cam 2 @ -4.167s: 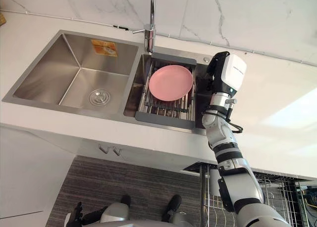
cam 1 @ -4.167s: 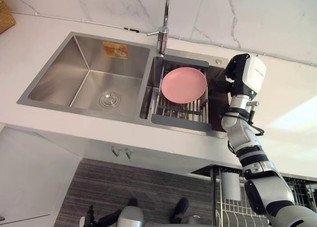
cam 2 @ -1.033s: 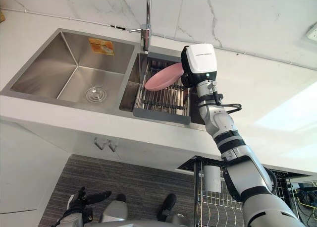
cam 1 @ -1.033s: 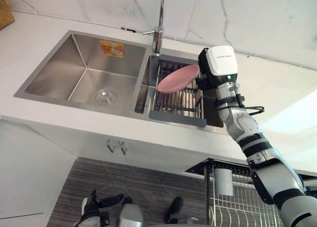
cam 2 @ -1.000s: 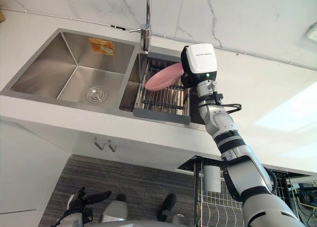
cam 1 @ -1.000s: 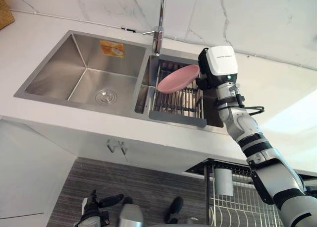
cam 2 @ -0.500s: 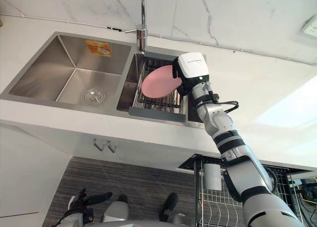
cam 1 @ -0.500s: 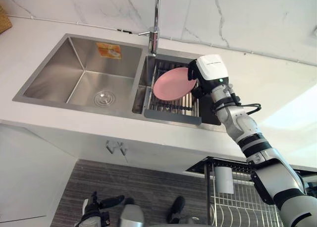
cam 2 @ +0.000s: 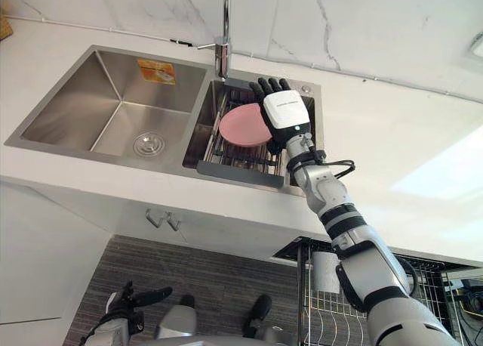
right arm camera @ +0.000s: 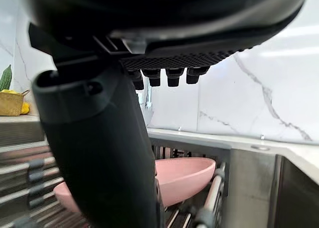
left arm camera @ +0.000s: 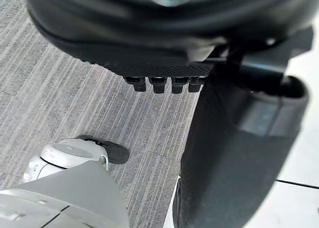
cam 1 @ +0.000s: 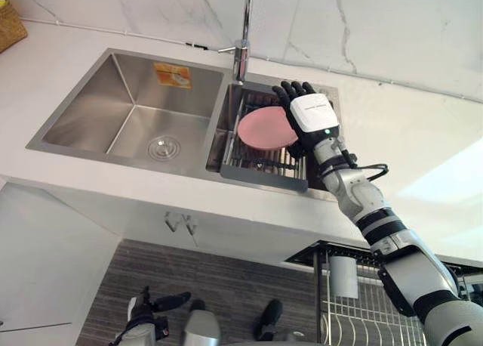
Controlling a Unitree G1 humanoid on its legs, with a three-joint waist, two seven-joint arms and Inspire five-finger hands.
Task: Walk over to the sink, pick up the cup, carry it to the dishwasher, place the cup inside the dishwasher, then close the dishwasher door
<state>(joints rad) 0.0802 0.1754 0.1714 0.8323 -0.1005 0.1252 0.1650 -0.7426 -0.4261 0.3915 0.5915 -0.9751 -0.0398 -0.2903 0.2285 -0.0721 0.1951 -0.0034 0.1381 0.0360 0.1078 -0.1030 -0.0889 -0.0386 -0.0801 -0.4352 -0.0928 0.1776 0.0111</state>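
Observation:
A pink plate [cam 1: 264, 127] lies on the dish rack [cam 1: 264, 178] in the sink's right basin; no cup shows in the sink. My right hand [cam 1: 311, 115] hovers over the plate's right edge, open, fingers straight and pointing toward the back wall. In the right wrist view the plate [right arm camera: 184, 175] rests on the rack bars below my thumb [right arm camera: 99, 153], with nothing in the hand. My left hand [cam 1: 143, 317] hangs low by the floor, open; its fingers [left arm camera: 164, 83] are straight and empty.
The left basin [cam 1: 136, 119] of the steel sink has a drain and a sticker. A tall faucet [cam 1: 243, 51] rises behind the rack. A pulled-out wire dishwasher rack [cam 1: 362, 319] with a white cylinder [cam 1: 341, 276] shows at lower right. A woven basket [cam 1: 11, 21] sits far left.
My right hand held the pink plate tilted above the rack a second ago; it has since lowered it and opened. The plate now lies on the rack, released. The camera shifted slightly.

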